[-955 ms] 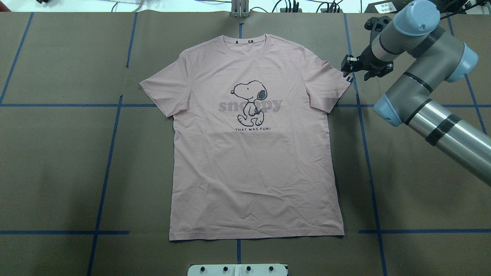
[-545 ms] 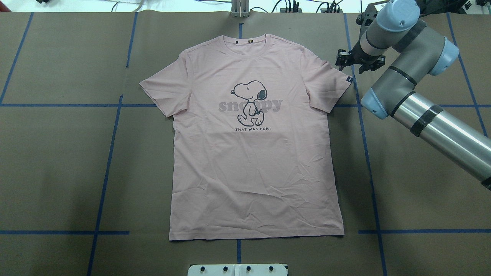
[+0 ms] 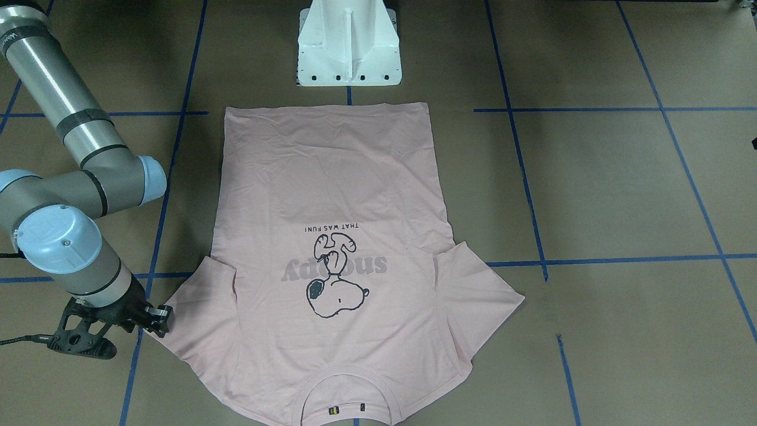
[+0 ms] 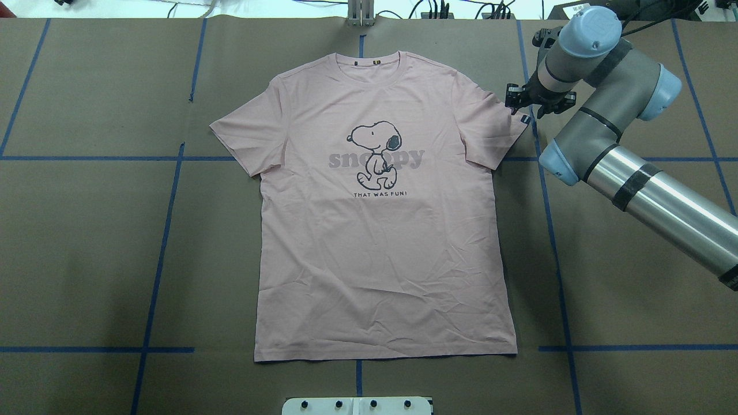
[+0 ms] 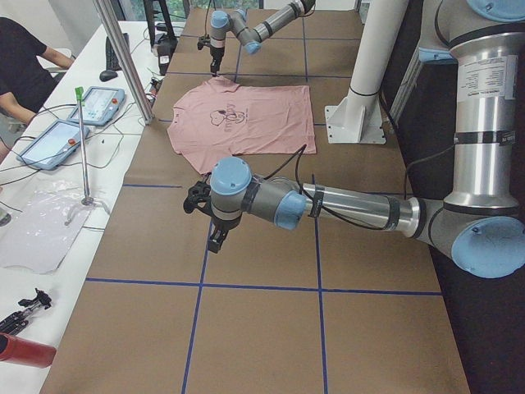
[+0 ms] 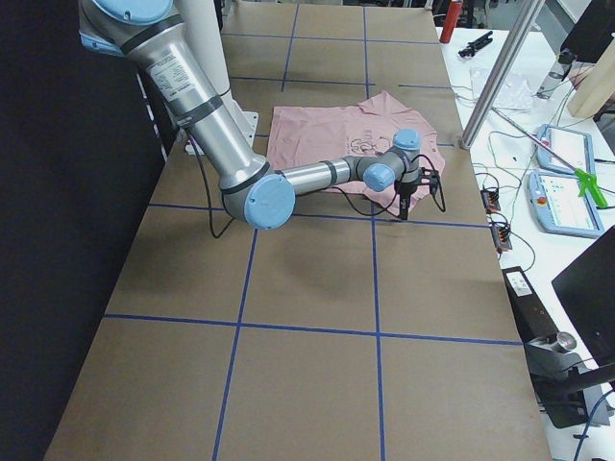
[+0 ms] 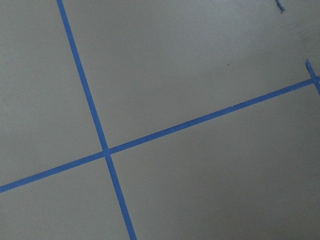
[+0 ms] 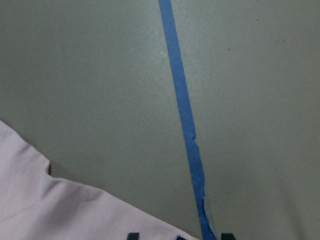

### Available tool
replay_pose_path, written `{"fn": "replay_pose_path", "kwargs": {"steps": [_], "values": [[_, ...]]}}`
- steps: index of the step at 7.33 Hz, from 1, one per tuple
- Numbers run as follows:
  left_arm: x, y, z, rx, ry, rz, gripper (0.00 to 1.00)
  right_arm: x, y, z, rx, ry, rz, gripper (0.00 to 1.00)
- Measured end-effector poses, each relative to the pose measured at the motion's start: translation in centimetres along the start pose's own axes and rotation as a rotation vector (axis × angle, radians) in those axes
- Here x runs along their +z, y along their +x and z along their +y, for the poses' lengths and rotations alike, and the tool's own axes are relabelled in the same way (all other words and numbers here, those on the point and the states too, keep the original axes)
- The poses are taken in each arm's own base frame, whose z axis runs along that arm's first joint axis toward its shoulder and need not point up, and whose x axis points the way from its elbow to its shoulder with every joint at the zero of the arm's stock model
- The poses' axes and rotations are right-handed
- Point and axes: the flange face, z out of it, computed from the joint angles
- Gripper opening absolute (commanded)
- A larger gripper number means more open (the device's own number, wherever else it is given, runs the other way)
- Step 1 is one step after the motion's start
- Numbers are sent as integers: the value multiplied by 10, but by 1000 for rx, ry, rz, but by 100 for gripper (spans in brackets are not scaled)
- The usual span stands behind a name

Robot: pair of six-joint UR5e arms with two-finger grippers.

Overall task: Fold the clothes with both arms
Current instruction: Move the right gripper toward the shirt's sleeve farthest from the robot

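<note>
The pale pink T-shirt [image 4: 380, 248] lies flat, print up, collar at the far side; the front-facing view shows it [image 3: 331, 177] upside down. My right gripper [image 4: 526, 106] hangs low at the tip of the shirt's right sleeve, by the small dark tag [image 4: 524, 119]. In the right wrist view its two dark fingertips [image 8: 131, 235] stand apart, open, with the sleeve's pink edge [image 8: 60, 210] reaching between them. My left gripper [image 5: 215, 240] hovers over bare paper well to the left of the shirt; I cannot tell if it is open or shut.
Brown paper with blue tape lines [image 7: 105, 150] covers the table. The white pedestal base [image 3: 349, 47] stands just behind the shirt's hem. A side table holds teach pendants [image 5: 98, 103], cables and a metal post, with a seated person [image 5: 25, 57] beside it.
My right arm has dropped a little, bringing the gripper down towards the tip of the sleeve. The shirt has not moved.
</note>
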Motion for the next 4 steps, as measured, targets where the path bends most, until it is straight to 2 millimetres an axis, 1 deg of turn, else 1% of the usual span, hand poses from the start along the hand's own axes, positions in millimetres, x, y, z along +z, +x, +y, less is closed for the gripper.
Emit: {"fn": "replay_pose_path", "kwargs": {"steps": [1,2,3,4], "values": [[0,0,0,1,0,0,100,3,1,1,0,-4,5,49],[0,0,0,1,1,0,100,5,2,2,0,-4,9,12],[0,0,-1,2,1,0,100,7,4,2,1,-4,13,0],[-1,1,-1,2,2,0,100,7,4,2,2,-5,15,0]]}}
